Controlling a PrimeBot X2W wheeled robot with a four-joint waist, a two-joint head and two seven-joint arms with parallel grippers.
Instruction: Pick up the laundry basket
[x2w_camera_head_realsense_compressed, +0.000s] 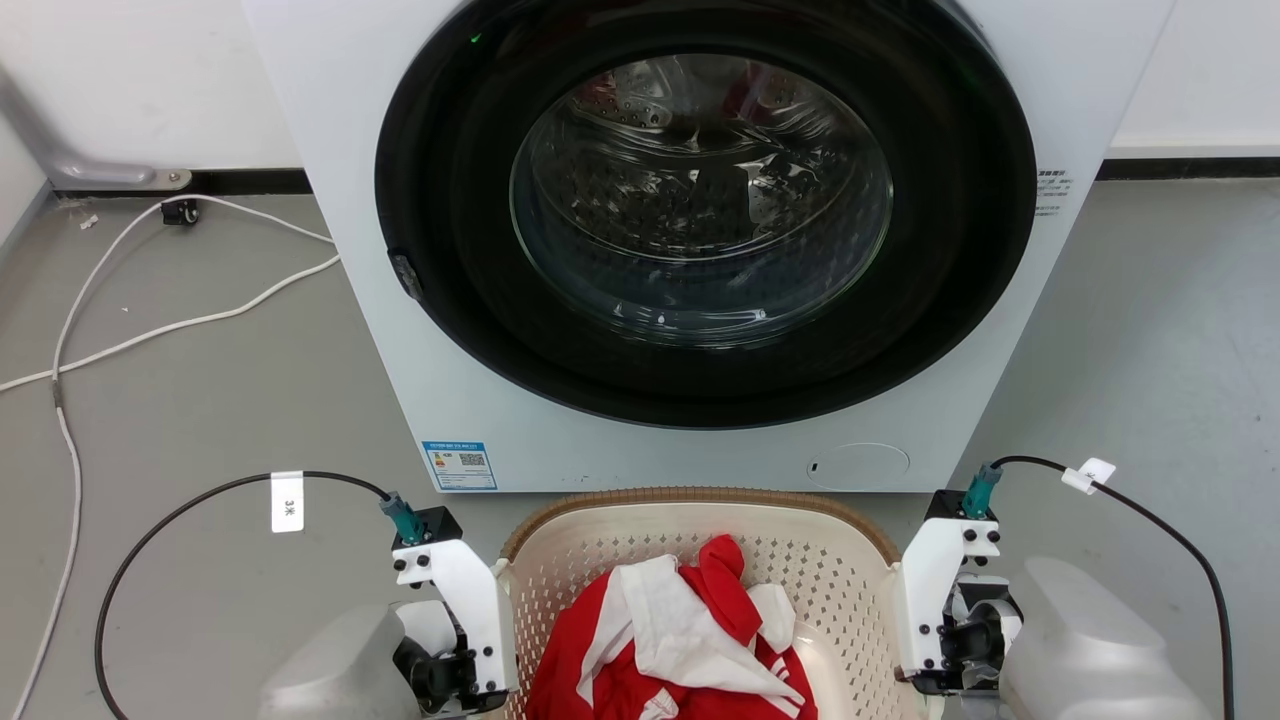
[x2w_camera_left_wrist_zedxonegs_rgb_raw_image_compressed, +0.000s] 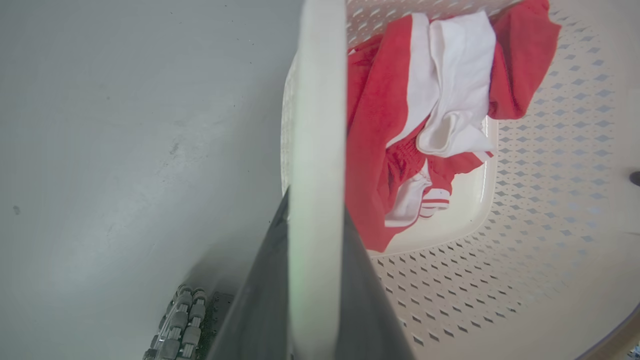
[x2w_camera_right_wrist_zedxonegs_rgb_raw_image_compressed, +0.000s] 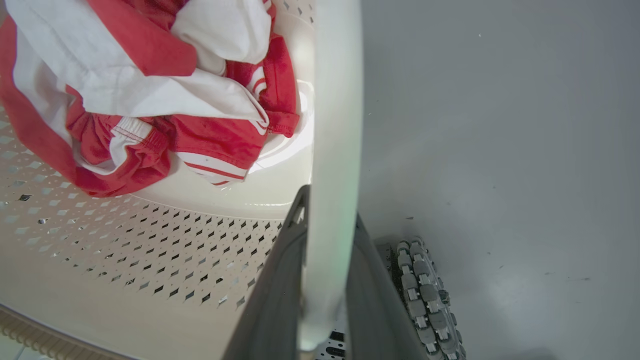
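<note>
We are looking down at the laundry basket (x2w_camera_head_realsense_compressed: 830, 575), which is sitting at the bottom middle of the head view, between our two arms and just in front of the washing machine (x2w_camera_head_realsense_compressed: 330, 150). From here we cannot tell whether its base is touching the grey floor (x2w_camera_head_realsense_compressed: 200, 420). Our left gripper (x2w_camera_left_wrist_zedxonegs_rgb_raw_image_compressed: 316, 205) is pinching the basket's left side handle (x2w_camera_left_wrist_zedxonegs_rgb_raw_image_compressed: 317, 100), with one dark finger lying against each face of the pale band. Our right gripper (x2w_camera_right_wrist_zedxonegs_rgb_raw_image_compressed: 330, 202) is pinching the right side handle (x2w_camera_right_wrist_zedxonegs_rgb_raw_image_compressed: 337, 100) in the same way. A bundle of red and white clothes (x2w_camera_head_realsense_compressed: 680, 620) is lying crumpled in the bottom of the basket, reaching none of the fingers. The machine is standing close behind the brown far rim (x2w_camera_head_realsense_compressed: 700, 495), and its round black door (x2w_camera_head_realsense_compressed: 700, 390) is shut, so it is walling off the space ahead. A blue label (x2w_camera_head_realsense_compressed: 459, 465) is showing low on the machine's front. White cables (x2w_camera_head_realsense_compressed: 200, 322) are trailing over the floor on our left, well apart from the basket, and a grey pipe (x2w_camera_head_realsense_compressed: 60, 150) is running along the wall there. A black cable (x2w_camera_head_realsense_compressed: 180, 510) carrying a white tag (x2w_camera_head_realsense_compressed: 287, 502) is looping out from our left wrist, and another (x2w_camera_head_realsense_compressed: 1180, 545) is arching out from our right. In each wrist view a grey wheel of small rollers (x2w_camera_left_wrist_zedxonegs_rgb_raw_image_compressed: 180, 320) is resting on the floor just outside the basket wall.
</note>
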